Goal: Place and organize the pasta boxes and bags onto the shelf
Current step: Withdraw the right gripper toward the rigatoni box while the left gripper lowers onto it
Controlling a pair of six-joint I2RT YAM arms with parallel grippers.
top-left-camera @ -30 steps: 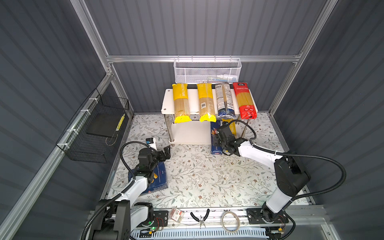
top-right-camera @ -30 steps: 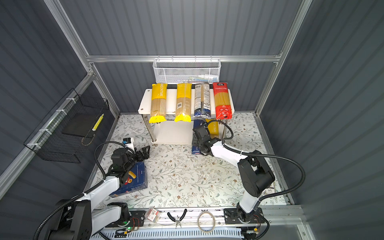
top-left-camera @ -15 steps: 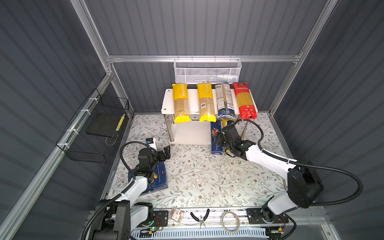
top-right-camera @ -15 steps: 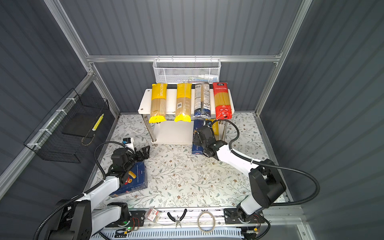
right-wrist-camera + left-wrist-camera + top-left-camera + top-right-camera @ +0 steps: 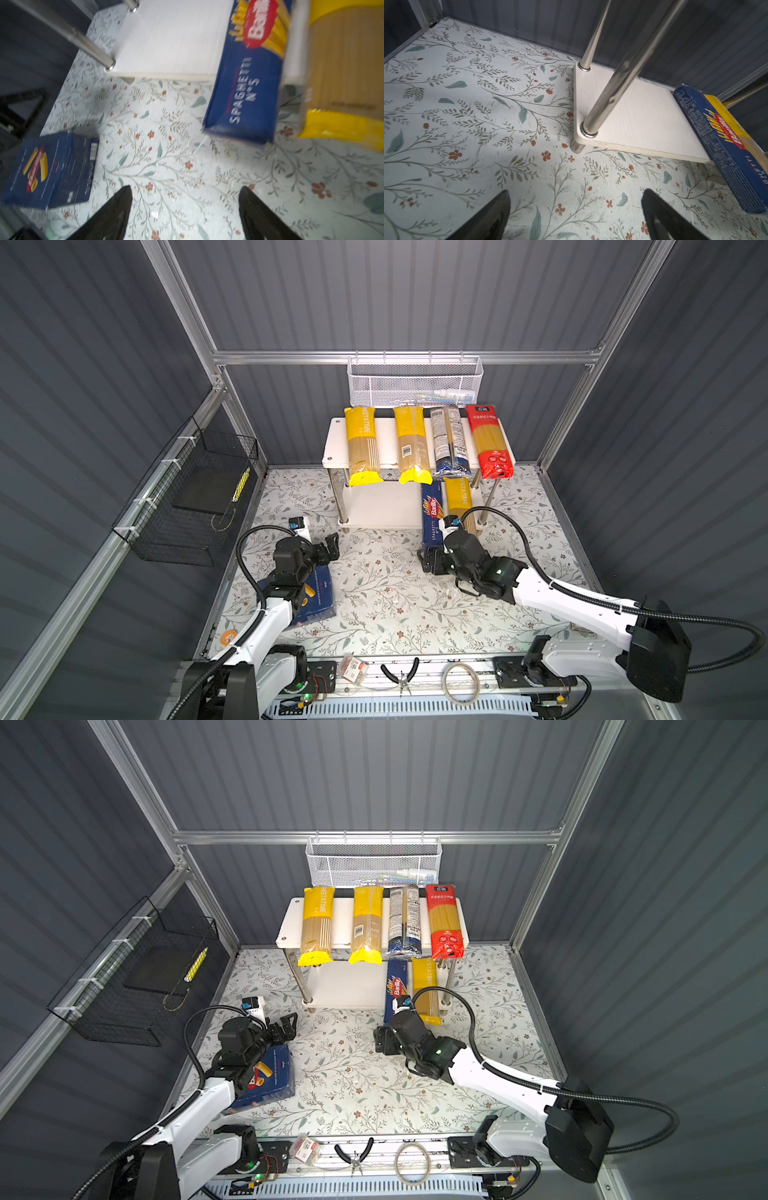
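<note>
The right pincer (image 5: 185, 190) is hanging just above the flowered floor (image 5: 395, 605) with its jaws standing wide apart and nothing between them. In both top views it is sitting just in front of the near end of the spaghetti box (image 5: 432, 516). That box is lying on the right part of the shelf's lower board (image 5: 382, 506), with its near end sticking out past the front edge. A lower yellow bag (image 5: 457, 499) is lying just beside it, nearer the shelf's right legs, with a thin strip of board showing between the two in the right wrist view.

The left pincer (image 5: 575, 195) is also gaping open and gripping nothing, and it is pointing toward the shelf's front left leg (image 5: 612, 83). A blue pasta box (image 5: 318, 597) is lying flat on the floor, partly under the left arm.

On the top board (image 5: 336, 443) four long bags are lying side by side, their near ends overhanging the front edge: a leftmost yellow bag (image 5: 361, 443), a next yellow bag (image 5: 410, 443), a dark blue bag (image 5: 449, 439) and a red bag (image 5: 489, 439)
</note>
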